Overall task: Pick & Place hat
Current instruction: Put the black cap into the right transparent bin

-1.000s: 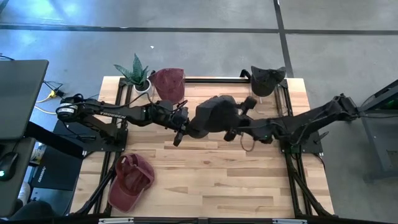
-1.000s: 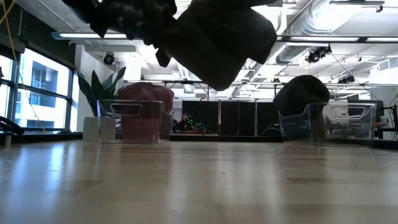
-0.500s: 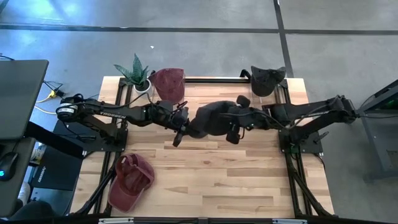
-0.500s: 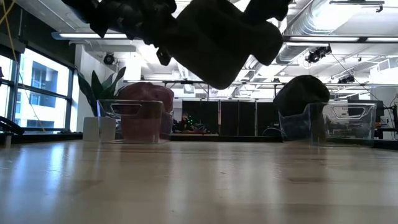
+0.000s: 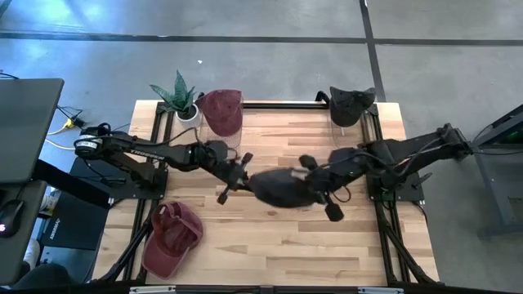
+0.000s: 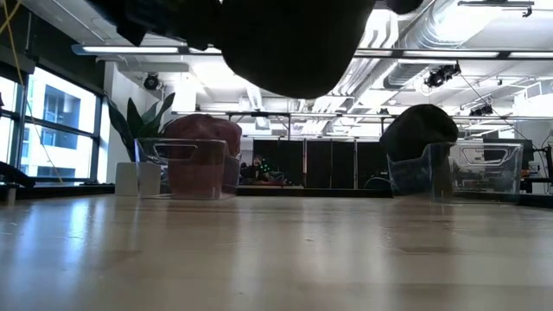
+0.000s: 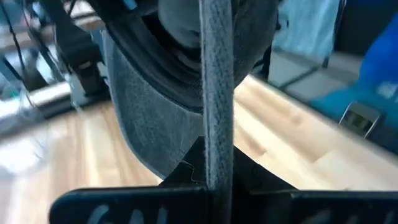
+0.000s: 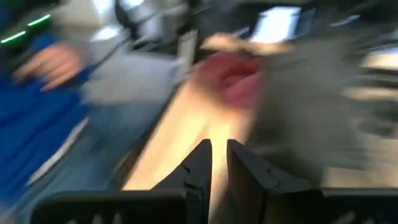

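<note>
So, dark hat [image 5: 282, 189] hangs mid-table above the wood tabletop [image 5: 270, 245], not touching it. Left gripper [image 5: 237, 173] has its jaws pinched tight on the hat's edge, seen close in the left wrist view. Right gripper [image 5: 320, 186] is at the hat's other side; jaws nearly together w/ a thin gap, can't tell if they grip. 2 red hats: 1 [image 5: 172, 237] near the front-left corner, 1 [image 5: 222, 110] in a bin at the back.

The dark charcoal cap [image 5: 282, 189] hangs over the pale, striped wooden tabletop [image 5: 270, 245], its fabric a faded grey denim in the left wrist view. At the tabletop's near left corner lies a maroon cap [image 5: 172, 237]. Another maroon cap [image 5: 222, 110] sits at the far edge beside a green-leaved plant in a white pot [image 5: 184, 100]; a black cap [image 5: 350, 104] is at the far right corner.
</note>
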You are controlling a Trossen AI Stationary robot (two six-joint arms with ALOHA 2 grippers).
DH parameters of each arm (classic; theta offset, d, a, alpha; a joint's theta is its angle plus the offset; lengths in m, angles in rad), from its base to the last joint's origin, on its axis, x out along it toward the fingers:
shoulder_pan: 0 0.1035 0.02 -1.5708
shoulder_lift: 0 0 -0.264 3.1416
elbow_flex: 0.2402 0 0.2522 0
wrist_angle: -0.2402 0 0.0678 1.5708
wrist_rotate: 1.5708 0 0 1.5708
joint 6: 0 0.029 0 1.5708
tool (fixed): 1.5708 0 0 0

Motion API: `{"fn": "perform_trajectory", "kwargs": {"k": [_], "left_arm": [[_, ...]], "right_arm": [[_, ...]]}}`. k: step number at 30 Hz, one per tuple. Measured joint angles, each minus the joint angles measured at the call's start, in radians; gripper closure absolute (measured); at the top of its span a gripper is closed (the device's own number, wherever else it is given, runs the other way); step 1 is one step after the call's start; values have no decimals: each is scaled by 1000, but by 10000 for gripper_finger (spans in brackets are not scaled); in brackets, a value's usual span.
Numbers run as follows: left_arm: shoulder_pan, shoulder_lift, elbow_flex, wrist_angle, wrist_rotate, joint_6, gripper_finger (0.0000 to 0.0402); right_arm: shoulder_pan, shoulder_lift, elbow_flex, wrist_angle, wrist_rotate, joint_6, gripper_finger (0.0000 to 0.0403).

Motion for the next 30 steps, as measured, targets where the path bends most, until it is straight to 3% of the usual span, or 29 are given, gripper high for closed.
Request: {"fn": "perform_trajectory", "kwargs": {"k": [4, 6, 8, 14, 16, 20, 22, 28, 30], "left_arm": [[-58, 0, 0, 0, -163, 164, 400], [-81, 0, 0, 0, -269, 218, 400], [-103, 0, 0, 0, -373, 275, 400], [-148, 0, 0, -12, -557, 473, 400], [-151, 0, 0, -31, -582, 493, 400], [-147, 0, 0, -61, -592, 445, 400], [-147, 0, 0, -71, -593, 418, 400], [-147, 0, 0, -74, -596, 375, 400], [-147, 0, 0, -71, -598, 373, 400]], "right_arm": [[59, 0, 86, -73, 444, 139, 365], [66, 5, 98, -173, 577, 165, 376], [54, 20, 97, -235, 554, 178, 388], [32, 112, 98, -185, 249, 50, 395], [43, 131, 113, -189, 305, 20, 395], [90, 121, 176, -230, 569, 29, 401], [113, 107, 206, -275, 559, 30, 397], [153, 100, 219, -319, 172, 93, 401], [149, 109, 180, -319, 87, 119, 400]]}}
